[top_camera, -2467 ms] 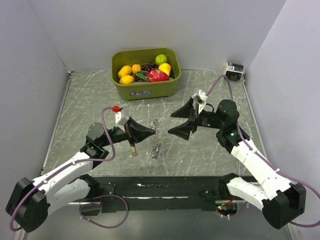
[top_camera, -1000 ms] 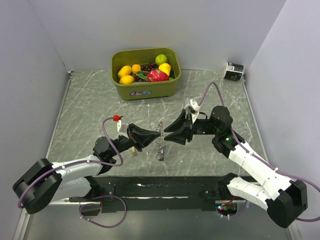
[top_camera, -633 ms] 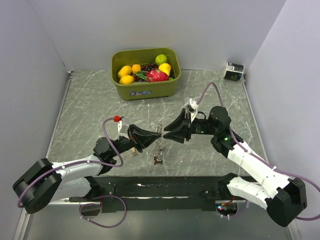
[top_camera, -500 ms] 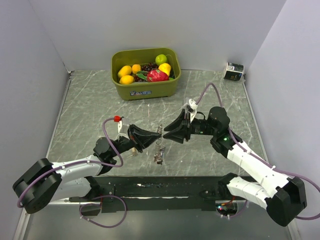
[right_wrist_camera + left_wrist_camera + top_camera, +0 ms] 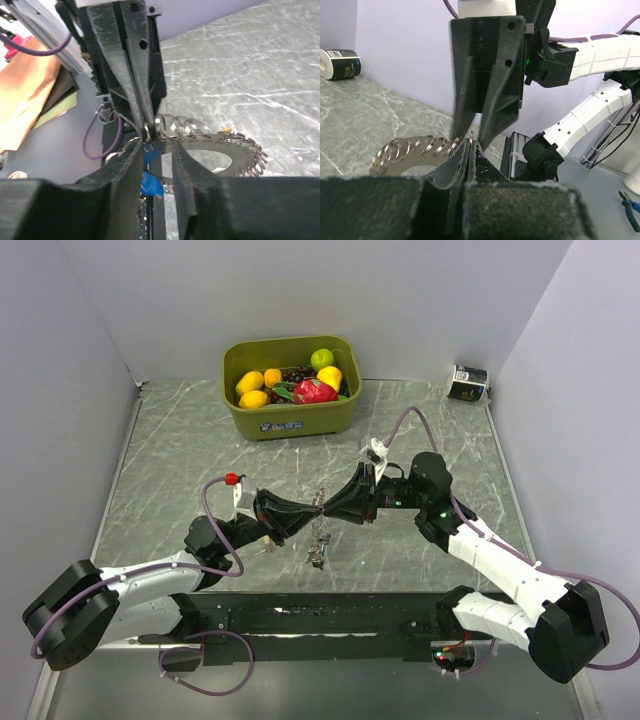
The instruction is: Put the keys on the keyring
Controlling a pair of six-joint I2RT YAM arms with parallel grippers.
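Note:
The keyring is a flat metal plate with a big hole and several split rings along its rim, held up on edge over the table. My left gripper is shut on its rim; the left wrist view shows the jaws pressed together on a ring, with the row of rings to their left. My right gripper faces it tip to tip. In the right wrist view its jaws stand a little apart astride the plate, beside the left fingers. Keys hang below, one with a blue head.
A green bin of fruit stands at the back centre. A small dark can lies in the back right corner, and it also shows in the left wrist view as the can. A black rail runs along the near edge.
My right gripper has moved left until its tips meet the left gripper at the keyring, and its jaws have narrowed. The left gripper stays shut on the ring.

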